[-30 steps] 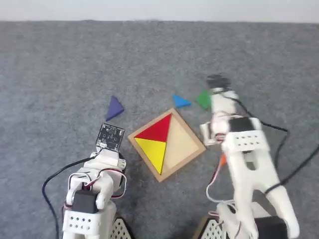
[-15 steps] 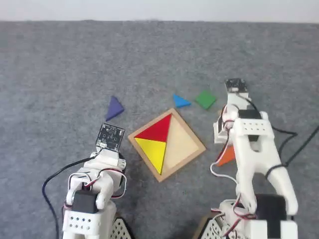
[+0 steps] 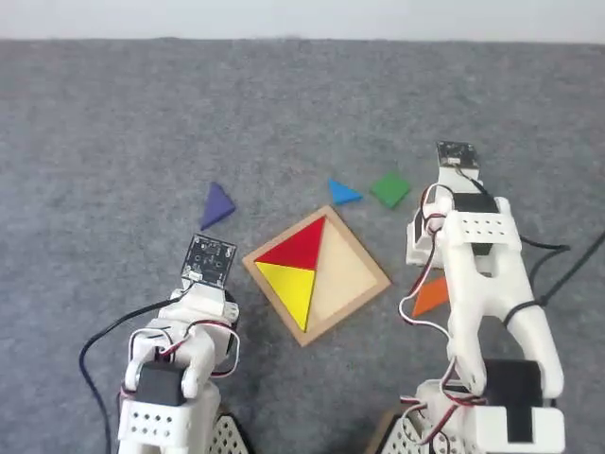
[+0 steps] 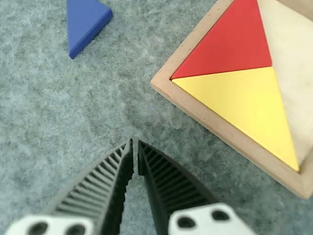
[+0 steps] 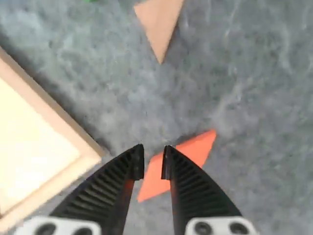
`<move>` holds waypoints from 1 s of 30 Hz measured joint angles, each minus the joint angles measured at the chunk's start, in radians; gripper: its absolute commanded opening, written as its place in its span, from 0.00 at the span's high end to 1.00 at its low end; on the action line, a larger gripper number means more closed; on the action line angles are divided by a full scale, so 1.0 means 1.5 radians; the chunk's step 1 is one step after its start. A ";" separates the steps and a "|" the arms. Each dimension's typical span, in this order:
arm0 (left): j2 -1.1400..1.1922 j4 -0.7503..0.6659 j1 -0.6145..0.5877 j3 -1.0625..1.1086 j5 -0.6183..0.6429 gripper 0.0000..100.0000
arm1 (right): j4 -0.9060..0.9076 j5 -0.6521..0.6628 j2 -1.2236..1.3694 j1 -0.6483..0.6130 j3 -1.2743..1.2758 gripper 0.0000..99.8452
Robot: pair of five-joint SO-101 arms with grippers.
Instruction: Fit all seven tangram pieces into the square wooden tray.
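1. The square wooden tray (image 3: 364, 274) sits corner-on at mid-table, its right half bare.
2. A large red triangle (image 3: 298, 246) fills its far-left quarter, and a large yellow triangle (image 3: 291, 284) fills its near-left quarter, edges touching.
3. The left gripper (image 4: 135, 147), fingers together, hangs near the tray's left corner.
4. The right gripper (image 5: 151, 159), fingers narrowly apart, hangs over a flat orange piece (image 5: 183, 159) just right of the tray.
5. A dark blue triangle (image 3: 218, 202) lies far-left of the tray.
6. A green square (image 3: 389, 188) and a small blue triangle (image 3: 343, 193) lie beyond the tray.

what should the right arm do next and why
Probably open the right gripper wider before lowering: its jaws stand only narrowly apart over the flat orange tangram piece, which lies loose beside the square wooden tray, and that tray has a bare half.
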 measured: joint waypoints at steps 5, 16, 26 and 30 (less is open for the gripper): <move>0.000 0.000 0.000 0.000 0.000 0.98 | -0.060 0.071 0.000 0.029 0.101 0.93; 0.000 0.000 0.000 0.000 0.000 0.98 | -0.094 0.084 -0.002 0.042 0.125 0.84; 0.000 0.000 0.000 0.000 0.000 0.98 | -0.121 0.072 -0.113 0.045 0.202 0.85; 0.000 0.000 0.000 0.000 0.000 0.98 | -0.122 0.071 -0.225 0.031 0.277 0.83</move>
